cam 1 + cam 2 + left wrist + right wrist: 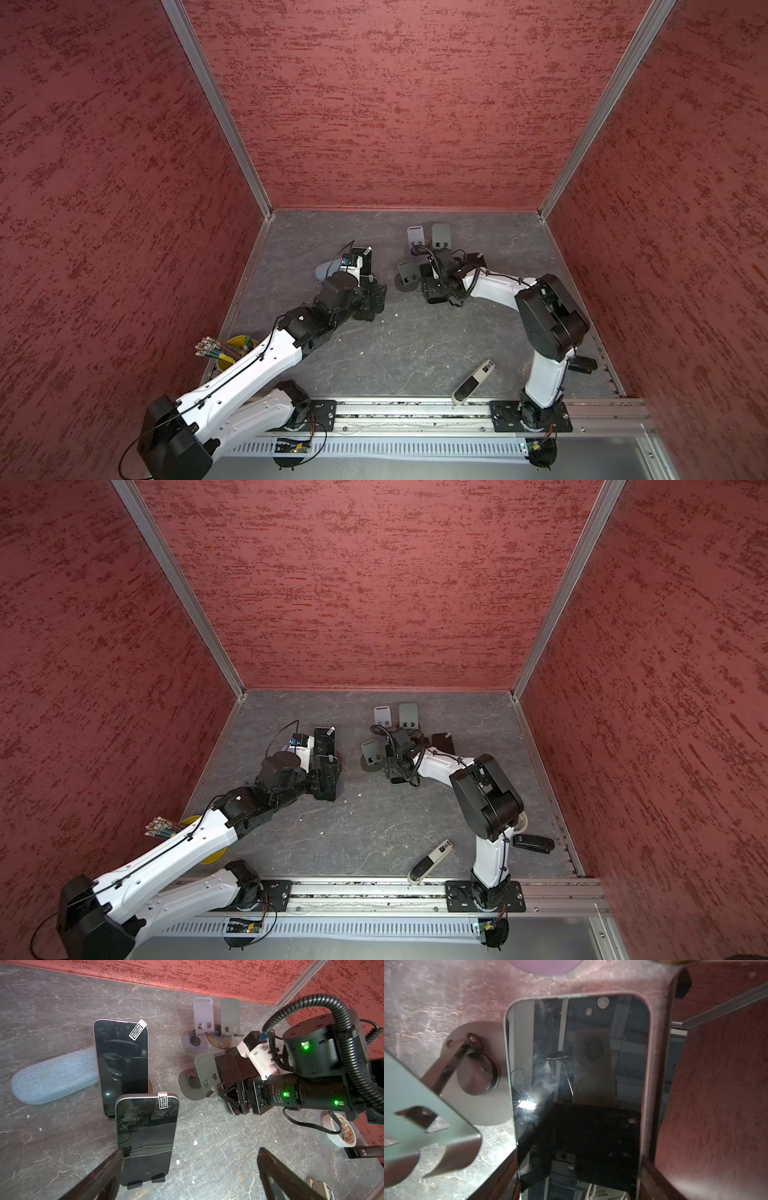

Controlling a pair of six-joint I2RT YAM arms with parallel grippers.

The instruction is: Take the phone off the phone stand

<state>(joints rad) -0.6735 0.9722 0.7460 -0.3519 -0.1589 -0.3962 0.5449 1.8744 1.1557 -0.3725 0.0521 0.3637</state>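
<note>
Two phones lean on stands in the left wrist view: a pink-edged phone (121, 1064) and, nearer, a silver-edged phone (145, 1136) resting on a black stand's hooks (145, 1182). My left gripper (191, 1169) is open wide. One of its fingers (104, 1176) is by the silver phone's lower corner and the other is over bare table. My right gripper (577, 1167) is shut on a third phone (577, 1084), with a finger on each long edge. In both top views it hangs low beside the empty stands (432, 291) (397, 771).
Empty stands cluster at the back: a grey stand (207, 1074), a brown stand (228, 1068) and two more (202, 1014). A blue fabric case (54, 1080) lies to the left of the phones. Tape roll (340, 1132), white-and-black remote (471, 382) and yellow pen cup (230, 353) sit near the edges.
</note>
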